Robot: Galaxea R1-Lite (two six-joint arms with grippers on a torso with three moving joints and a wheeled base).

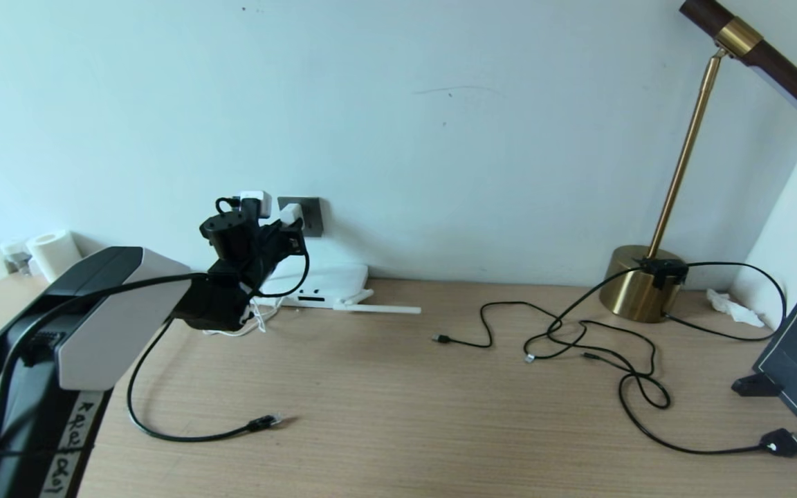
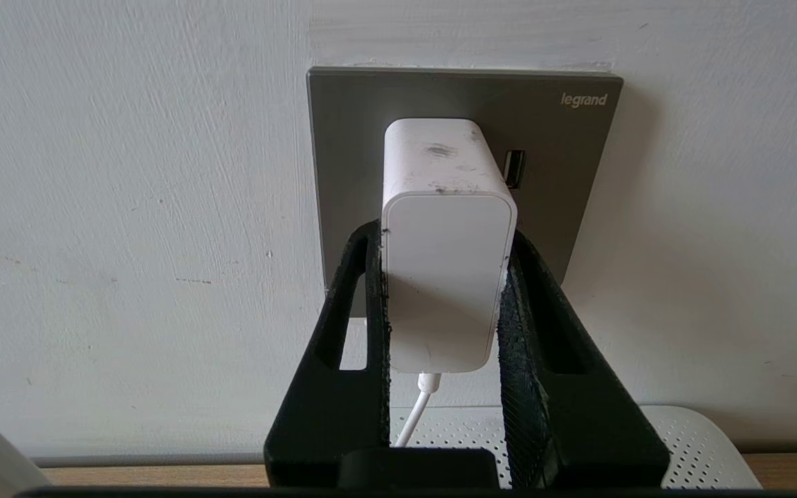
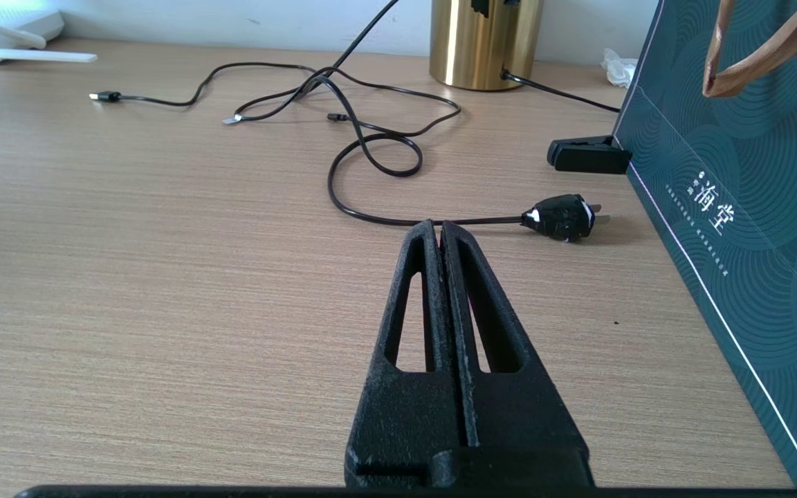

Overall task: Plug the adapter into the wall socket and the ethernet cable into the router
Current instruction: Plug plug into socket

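Best done square: keep the small white cube-shaped adapter [image 2: 448,249], pinched between the left gripper [image 2: 445,277] fingers at centre frame, flat against the dark grey square wall socket [image 2: 343,145] and push straight until seated. Below, flat white router [image 2: 689,443] against a pale painted wall [image 1: 440,104]; black ethernet cable [image 1: 184,432] loose at lower left on the wood-grain desk [image 1: 440,429]. Lower centre of the right wrist view, right gripper [image 3: 440,232] pressed together, idle.

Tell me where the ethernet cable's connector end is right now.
In the head view the ethernet cable lies loose on the desk, left of centre, its clip tip pointing right, well in front of the router and not plugged in.
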